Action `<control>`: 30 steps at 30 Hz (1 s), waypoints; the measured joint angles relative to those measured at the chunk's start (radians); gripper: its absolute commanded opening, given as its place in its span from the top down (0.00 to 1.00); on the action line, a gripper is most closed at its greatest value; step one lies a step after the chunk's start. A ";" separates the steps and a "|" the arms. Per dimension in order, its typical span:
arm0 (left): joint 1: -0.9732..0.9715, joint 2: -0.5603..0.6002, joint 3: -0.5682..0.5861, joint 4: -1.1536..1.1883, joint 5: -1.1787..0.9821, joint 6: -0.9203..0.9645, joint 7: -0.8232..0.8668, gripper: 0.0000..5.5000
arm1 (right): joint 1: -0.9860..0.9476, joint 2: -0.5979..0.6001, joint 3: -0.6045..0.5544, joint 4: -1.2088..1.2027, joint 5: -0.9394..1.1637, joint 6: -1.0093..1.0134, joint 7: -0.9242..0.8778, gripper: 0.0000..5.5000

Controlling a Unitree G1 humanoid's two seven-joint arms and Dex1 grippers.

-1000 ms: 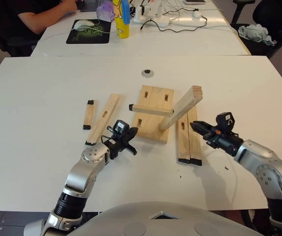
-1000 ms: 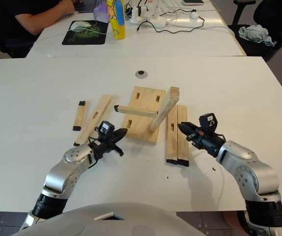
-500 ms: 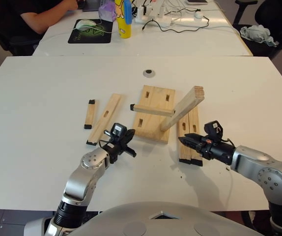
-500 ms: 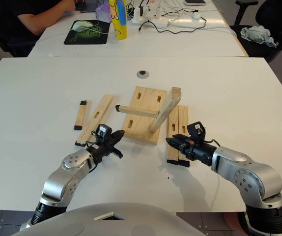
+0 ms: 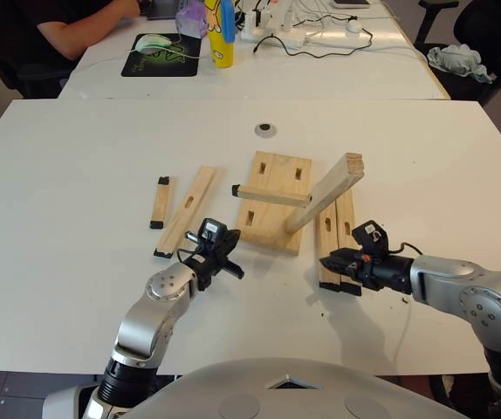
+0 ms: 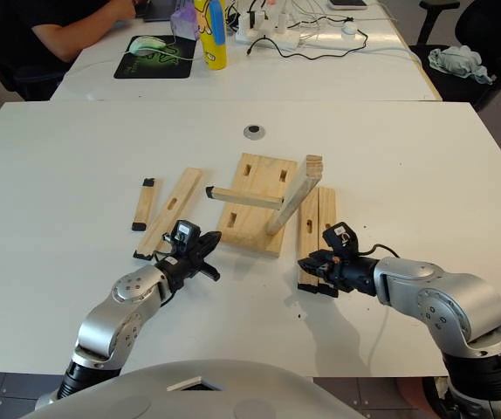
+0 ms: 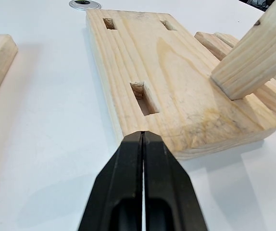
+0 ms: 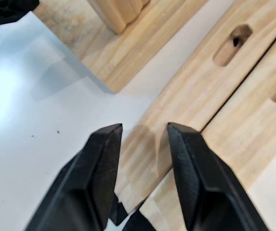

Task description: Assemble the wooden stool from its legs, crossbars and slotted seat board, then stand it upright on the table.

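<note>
The seat (image 5: 272,202) lay flat mid-table (image 5: 76,175), slots up. A tilted leg (image 5: 325,192) rose from its 4 o'clock corner, leaning toward 2 o'clock. A crossbar (image 5: 268,195) ran from that leg toward 9 o'clock above the seat. At the seat's 3 o'clock, two more legs (image 5: 339,236) lay flat, touching side by side. At its 9 o'clock lay a lone leg (image 5: 185,209), with a short bar (image 5: 158,202) just beyond it.

The left gripper (image 7: 143,137) was clenched on nothing, its tip just off the seat's 7 o'clock corner. The right gripper (image 8: 143,132) was released, its fingers (image 8: 104,139) spread to either side of the 6 o'clock end of the flat leg nearer the seat. Whether they touched the wood I could not tell. A grommet (image 5: 264,130) sat at the seat's 12 o'clock.
</note>
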 measured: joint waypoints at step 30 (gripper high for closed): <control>0.020 -0.035 -0.016 0.017 0.010 -0.042 0.029 1.00 | -0.144 0.016 -0.003 0.032 -0.032 0.074 0.131 0.68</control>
